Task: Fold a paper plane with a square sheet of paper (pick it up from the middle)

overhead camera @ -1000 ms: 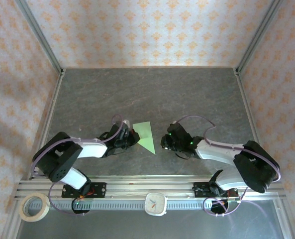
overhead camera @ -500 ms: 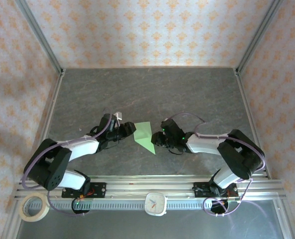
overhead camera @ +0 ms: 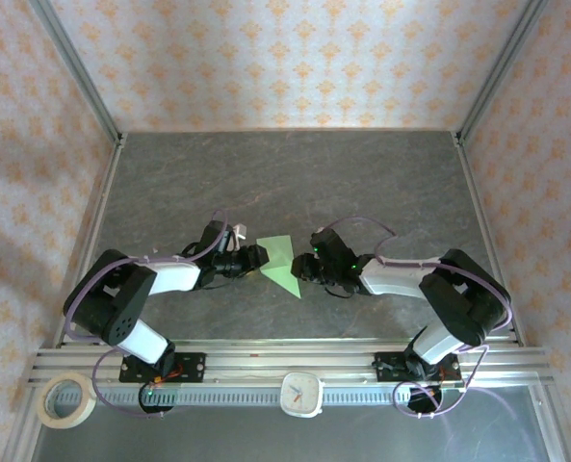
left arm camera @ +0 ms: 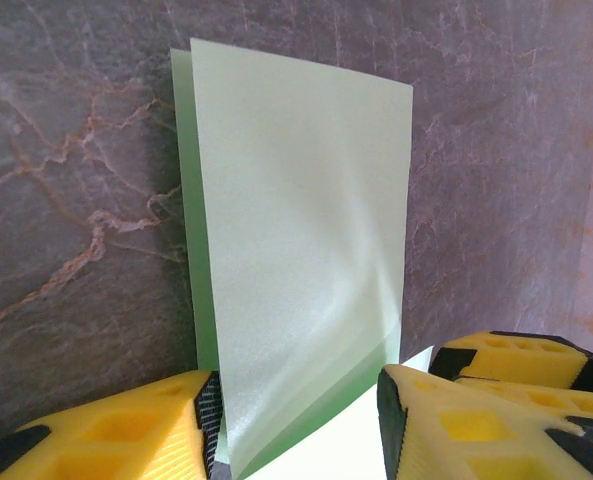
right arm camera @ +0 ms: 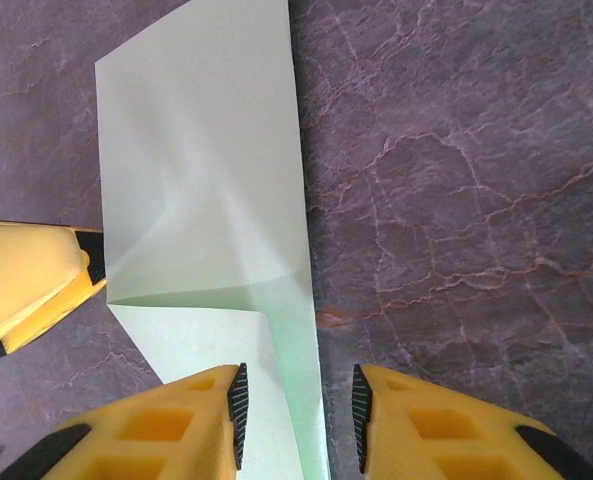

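The pale green sheet of paper (overhead camera: 280, 262), folded into a pointed shape, lies on the dark stone table between both arms. My left gripper (overhead camera: 257, 255) is at its left edge and open. In the left wrist view a raised flap of the paper (left arm camera: 296, 230) stands between the jaws of the left gripper (left arm camera: 296, 425), close against the left pad (left arm camera: 208, 415). My right gripper (overhead camera: 307, 269) is at the paper's right side. In the right wrist view the right gripper (right arm camera: 298, 415) is open, straddling the long folded edge of the paper (right arm camera: 201, 180).
A left gripper finger (right arm camera: 31, 280) shows at the left in the right wrist view. A roll of tape (overhead camera: 65, 401) and a small clock (overhead camera: 301, 393) sit on the near rail. Patterned walls with metal posts enclose the table (overhead camera: 381, 192).
Both grippers have opened. The right gripper has moved left up to the paper's edge, and the left gripper has shifted slightly onto the raised flap. The paper has stayed in place.
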You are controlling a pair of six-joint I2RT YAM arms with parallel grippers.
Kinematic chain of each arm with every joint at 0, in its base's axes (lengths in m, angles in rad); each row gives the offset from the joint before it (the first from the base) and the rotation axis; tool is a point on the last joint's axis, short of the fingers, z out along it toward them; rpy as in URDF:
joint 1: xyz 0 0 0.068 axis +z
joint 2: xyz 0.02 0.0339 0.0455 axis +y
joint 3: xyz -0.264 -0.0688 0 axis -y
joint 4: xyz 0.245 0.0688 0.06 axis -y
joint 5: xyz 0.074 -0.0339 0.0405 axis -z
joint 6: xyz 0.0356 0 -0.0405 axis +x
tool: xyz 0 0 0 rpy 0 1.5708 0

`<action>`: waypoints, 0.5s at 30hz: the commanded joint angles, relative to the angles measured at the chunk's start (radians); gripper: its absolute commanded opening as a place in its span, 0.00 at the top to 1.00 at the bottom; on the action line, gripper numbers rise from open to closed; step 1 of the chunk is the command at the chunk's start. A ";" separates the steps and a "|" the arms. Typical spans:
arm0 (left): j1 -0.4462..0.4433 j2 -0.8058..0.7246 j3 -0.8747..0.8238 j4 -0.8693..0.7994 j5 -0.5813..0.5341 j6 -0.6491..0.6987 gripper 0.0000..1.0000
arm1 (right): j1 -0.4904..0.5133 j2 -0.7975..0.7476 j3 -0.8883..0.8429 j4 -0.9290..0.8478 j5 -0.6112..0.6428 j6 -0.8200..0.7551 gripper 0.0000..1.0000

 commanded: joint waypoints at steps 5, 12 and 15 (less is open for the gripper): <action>0.009 0.027 0.037 0.005 0.041 0.023 0.55 | -0.001 0.006 0.004 0.007 0.016 -0.011 0.65; 0.009 0.006 0.038 0.045 0.083 0.016 0.67 | -0.001 -0.010 -0.014 -0.002 0.044 -0.011 0.65; 0.009 0.015 0.045 0.057 0.102 0.017 0.67 | -0.002 -0.025 -0.029 0.005 0.053 -0.010 0.65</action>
